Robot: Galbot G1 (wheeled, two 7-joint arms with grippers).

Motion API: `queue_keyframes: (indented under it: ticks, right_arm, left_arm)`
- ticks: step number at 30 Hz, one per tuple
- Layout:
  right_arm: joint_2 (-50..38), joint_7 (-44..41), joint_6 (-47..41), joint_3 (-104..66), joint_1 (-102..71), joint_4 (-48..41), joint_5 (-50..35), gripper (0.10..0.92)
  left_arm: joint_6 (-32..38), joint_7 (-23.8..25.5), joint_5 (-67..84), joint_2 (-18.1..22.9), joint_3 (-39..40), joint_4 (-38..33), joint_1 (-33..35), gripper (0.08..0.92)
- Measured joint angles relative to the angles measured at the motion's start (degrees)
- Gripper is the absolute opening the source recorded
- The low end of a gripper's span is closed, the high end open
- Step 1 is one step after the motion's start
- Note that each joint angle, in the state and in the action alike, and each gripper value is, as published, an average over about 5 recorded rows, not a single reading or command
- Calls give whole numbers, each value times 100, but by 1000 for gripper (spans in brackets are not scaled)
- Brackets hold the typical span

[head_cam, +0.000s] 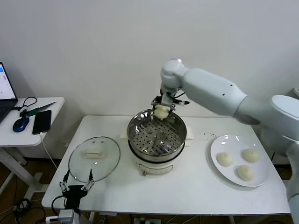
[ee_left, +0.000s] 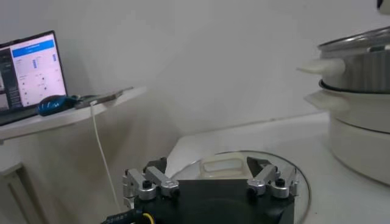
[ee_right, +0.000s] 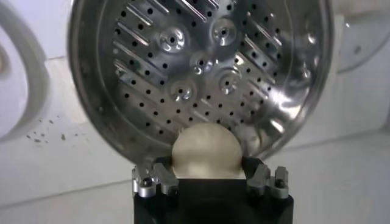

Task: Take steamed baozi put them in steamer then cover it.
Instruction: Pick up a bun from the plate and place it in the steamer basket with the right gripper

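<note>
Our right gripper is pinching one bun between its two fingers. It hangs over the far rim of the steamer. This is what matters most for our coming move: the steel tray with its holes lies just below the bun and a bit toward us. In the right wrist view, the tray fills the space past the bun, and no buns sit on it yet. So we think the bun needs to go down and a little nearer to us, and then we can let go. The bun is round, so it has no long side to line up.

Three more buns wait on the white plate, on the table to the right of the steamer. Our right arm is the nearer one for them.

Our left gripper is low at the near left edge of the table, with its fingers spread wide and nothing in them. The lid lies flat just past it, with its white handle facing up. From the left wrist view, the handle seems to sit between the open fingers' line, but we can't be sure. The left arm is closest to the lid, so it is the one we'd use to cover the steamer later.
</note>
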State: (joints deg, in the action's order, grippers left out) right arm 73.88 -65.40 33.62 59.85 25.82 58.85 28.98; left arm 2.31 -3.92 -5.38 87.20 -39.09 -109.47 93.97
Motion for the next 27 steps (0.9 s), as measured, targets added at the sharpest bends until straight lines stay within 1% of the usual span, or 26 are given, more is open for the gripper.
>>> queue_keyframes:
  ticks: [8,20,25,27]
  right_arm:
    - [252,192,268,-94,-413,-95,755,738]
    - [413,310,432,-170,-788,-252,1327,748]
    - [401,349,449,-174,-826,-294,1370,808]
    - [383,352,460,-174,-824,-281,1361,818]
  left_arm:
    - [21,-8,0,-1,0,3,50,823]
    - [50,-25,1,9,-6,76,73,823]
    - [58,-38,1,19,-4,97,77,823]
    - [61,-43,1,20,-5,98,77,823]
